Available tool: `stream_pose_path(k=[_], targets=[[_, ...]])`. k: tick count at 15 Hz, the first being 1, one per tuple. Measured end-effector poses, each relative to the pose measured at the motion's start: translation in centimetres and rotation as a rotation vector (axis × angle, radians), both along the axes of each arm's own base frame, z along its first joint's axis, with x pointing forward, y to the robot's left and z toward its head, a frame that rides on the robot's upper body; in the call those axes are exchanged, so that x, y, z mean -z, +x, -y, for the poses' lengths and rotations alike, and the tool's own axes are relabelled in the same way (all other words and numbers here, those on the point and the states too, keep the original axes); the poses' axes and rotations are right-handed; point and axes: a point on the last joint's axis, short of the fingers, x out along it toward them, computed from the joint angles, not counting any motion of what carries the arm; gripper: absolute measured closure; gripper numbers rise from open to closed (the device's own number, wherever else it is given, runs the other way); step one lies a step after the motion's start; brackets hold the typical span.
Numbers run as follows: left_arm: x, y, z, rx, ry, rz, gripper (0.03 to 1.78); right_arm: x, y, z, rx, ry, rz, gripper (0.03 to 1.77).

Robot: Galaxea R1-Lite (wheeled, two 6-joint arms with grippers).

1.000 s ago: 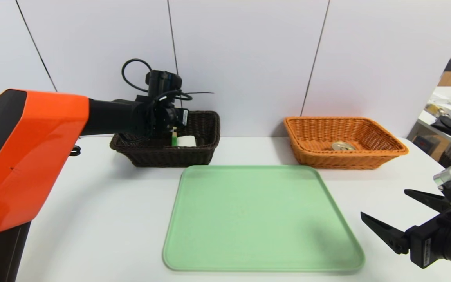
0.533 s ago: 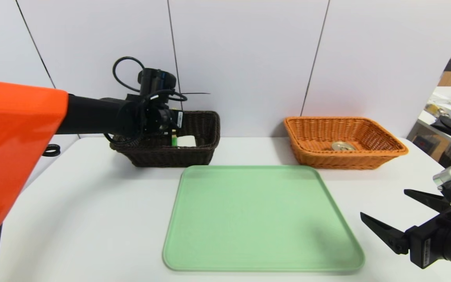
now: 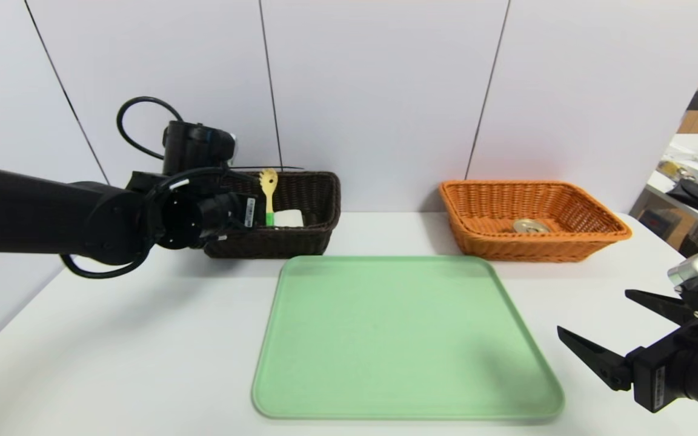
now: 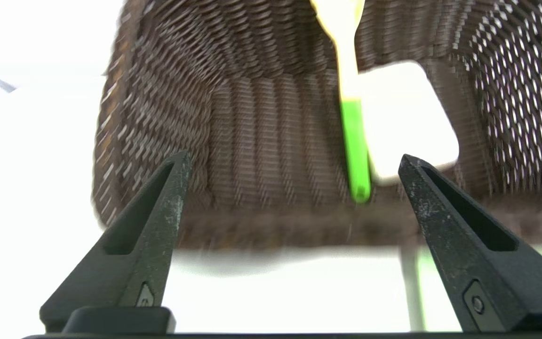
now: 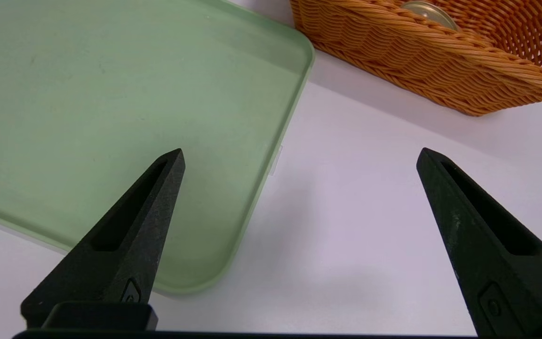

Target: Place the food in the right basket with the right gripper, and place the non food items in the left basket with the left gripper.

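Sorting looks complete: pasta fork (image 3: 269, 195) and white block (image 3: 289, 218) in dark basket (image 3: 319, 200) upper left, can (image 3: 531, 226) in orange basket (image 3: 567, 242) upper right, tray (image 3: 403, 339) bare; left tool (image 4: 294, 162) spread, empty; right tool (image 5: 299, 157) spread at lower right

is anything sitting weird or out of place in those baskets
Only the pasta fork: it leans up against the dark brown basket's back wall, toothed head poking above the rim, beside the white block. The tin can sits flat in the orange basket. Nothing looks spilled or damaged.

A bare pale green tray (image 3: 403, 339) lies flat on the white table (image 3: 143, 339), before grey wall panels (image 3: 373, 91).
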Motion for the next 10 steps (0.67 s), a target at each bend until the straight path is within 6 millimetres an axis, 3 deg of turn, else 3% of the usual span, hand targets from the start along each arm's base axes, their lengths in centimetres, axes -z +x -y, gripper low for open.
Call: stream_pose_path(k=[6, 10], targets=[[-0.2, -7.7, -0.9, -0.039, 0.020, 0.022, 0.17, -0.2, 0.1, 0.1, 0.033, -0.009, 0.010, 0.10], [-0.3, -11.3, -1.8, -0.090, 0.036, 0.049, 0.14, -0.4, 0.1, 0.2, 0.097, -0.024, 0.024, 0.10]])
